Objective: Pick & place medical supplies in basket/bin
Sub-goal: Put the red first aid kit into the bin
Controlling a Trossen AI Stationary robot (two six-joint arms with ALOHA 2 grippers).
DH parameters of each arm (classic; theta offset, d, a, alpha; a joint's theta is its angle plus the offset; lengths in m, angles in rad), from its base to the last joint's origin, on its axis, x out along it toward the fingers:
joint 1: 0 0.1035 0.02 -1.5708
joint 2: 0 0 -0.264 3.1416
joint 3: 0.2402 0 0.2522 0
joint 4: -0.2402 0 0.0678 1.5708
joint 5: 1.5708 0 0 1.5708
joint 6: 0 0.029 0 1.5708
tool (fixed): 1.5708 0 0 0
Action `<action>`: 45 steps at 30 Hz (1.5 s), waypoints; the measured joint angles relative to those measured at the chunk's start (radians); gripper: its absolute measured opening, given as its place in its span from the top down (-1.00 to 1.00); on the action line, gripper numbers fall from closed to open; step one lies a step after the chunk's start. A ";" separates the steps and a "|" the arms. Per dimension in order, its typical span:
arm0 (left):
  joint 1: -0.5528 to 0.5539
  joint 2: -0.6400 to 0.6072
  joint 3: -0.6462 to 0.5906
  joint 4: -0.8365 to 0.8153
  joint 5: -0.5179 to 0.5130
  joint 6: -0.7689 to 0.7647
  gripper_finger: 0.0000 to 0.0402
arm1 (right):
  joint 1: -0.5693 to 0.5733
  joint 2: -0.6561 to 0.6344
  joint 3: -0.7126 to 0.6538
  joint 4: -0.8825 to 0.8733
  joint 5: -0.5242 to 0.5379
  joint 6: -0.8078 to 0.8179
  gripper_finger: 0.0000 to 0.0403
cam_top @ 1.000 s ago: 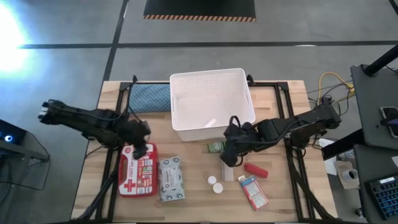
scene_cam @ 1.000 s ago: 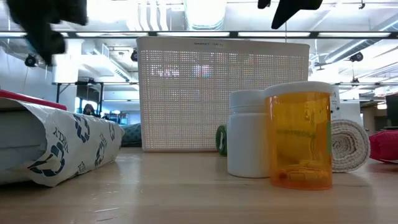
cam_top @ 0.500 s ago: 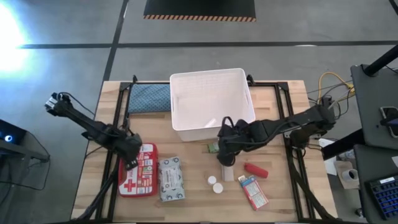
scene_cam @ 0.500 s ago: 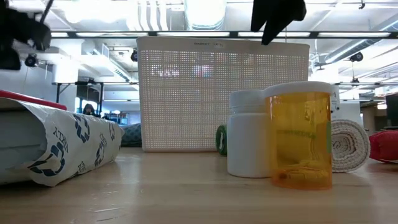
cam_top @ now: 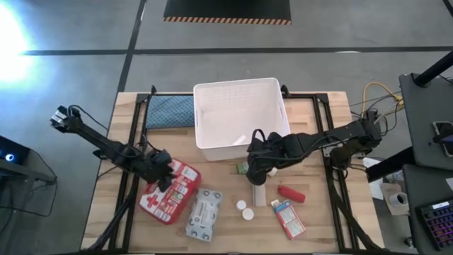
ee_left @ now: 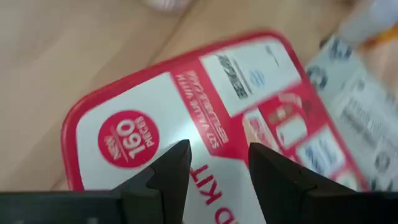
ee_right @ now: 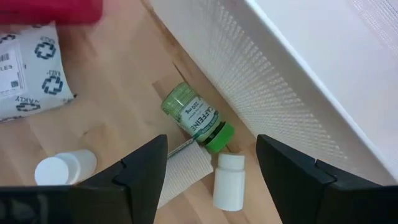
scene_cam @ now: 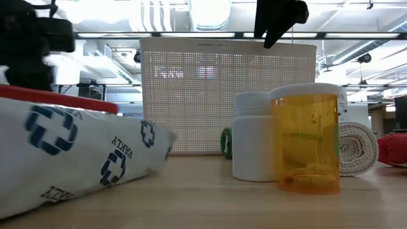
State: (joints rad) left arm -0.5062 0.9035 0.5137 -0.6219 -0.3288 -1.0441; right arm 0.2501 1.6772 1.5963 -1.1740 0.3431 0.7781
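Looking down from above, the white bin (cam_top: 241, 117) stands at the far middle of the tabletop (cam_top: 318, 212), with the teal cloth pad (cam_top: 168, 111) just beside it. The left end effector (cam_top: 160, 174) is at the red first-aid case (cam_top: 168, 192), which lies tilted, and the wipes packet (cam_top: 202, 213) lies slanted against it. The left wrist view shows more: the 2 fingers (ee_left: 168, 171) stand narrowly apart just over the case lid (ee_left: 205, 118), but I cannot tell if they touch it.

The right end effector (cam_top: 256, 164) hangs close in front of the bin wall. From above its fingers are not clear; the right wrist view shows them spread wide and empty, over a green bottle (ee_right: 196, 118) lying on its side, a small white bottle (ee_right: 227, 180) and a bandage roll (ee_right: 185, 171) close to the wall (ee_right: 249, 81).

Only the high view shows the red-white-blue box (cam_top: 288, 217). Only the low view shows an upright orange pill bottle (scene_cam: 305, 138) with a white bottle (scene_cam: 252, 137) just behind it.
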 joint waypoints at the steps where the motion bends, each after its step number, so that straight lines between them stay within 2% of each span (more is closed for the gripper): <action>1: 0.011 0.000 -0.018 0.041 -0.005 0.009 0.27 | 0.000 0.000 0.000 0.000 0.000 0.001 -0.17; 3: 0.023 -0.003 -0.023 0.061 0.006 0.014 0.27 | 0.000 0.000 0.000 0.000 0.000 0.005 -0.17; 6: 0.023 -0.025 0.046 -0.031 0.009 0.031 0.27 | 0.000 0.000 0.000 -0.001 0.000 0.006 -0.16; 8: 0.023 -0.028 0.119 -0.171 -0.013 0.038 0.27 | -0.001 0.000 0.000 -0.001 0.000 -0.002 -0.16; 13: 0.032 -0.005 0.301 -0.639 -0.073 -0.058 0.26 | -0.013 0.000 -0.001 0.002 0.000 -0.027 -0.15; 15: 0.033 0.002 0.329 -0.699 -0.071 -0.076 0.24 | -0.020 0.000 -0.002 0.002 0.000 -0.029 -0.16; 19: 0.036 0.001 0.288 -0.652 0.021 -0.084 0.15 | -0.031 0.000 -0.005 0.003 0.001 -0.030 -0.15; 24: 0.036 0.004 0.170 -0.560 0.179 -0.138 -0.01 | -0.031 0.000 -0.011 0.002 0.023 -0.031 -0.15; 31: 0.037 0.010 0.180 -0.527 0.175 -0.143 -0.08 | -0.032 0.000 -0.017 0.003 0.024 -0.031 -0.14; 37: 0.037 0.023 0.118 -0.458 0.238 -0.136 -0.08 | -0.033 0.000 -0.019 0.003 0.024 -0.030 -0.13; 45: 0.037 0.148 0.052 -0.386 0.242 -0.143 -0.08 | -0.033 0.000 -0.020 0.003 0.024 -0.030 -0.13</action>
State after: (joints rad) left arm -0.4694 1.0514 0.5654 -1.0077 -0.0872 -1.1869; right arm 0.2176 1.6772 1.5764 -1.1709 0.3672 0.7483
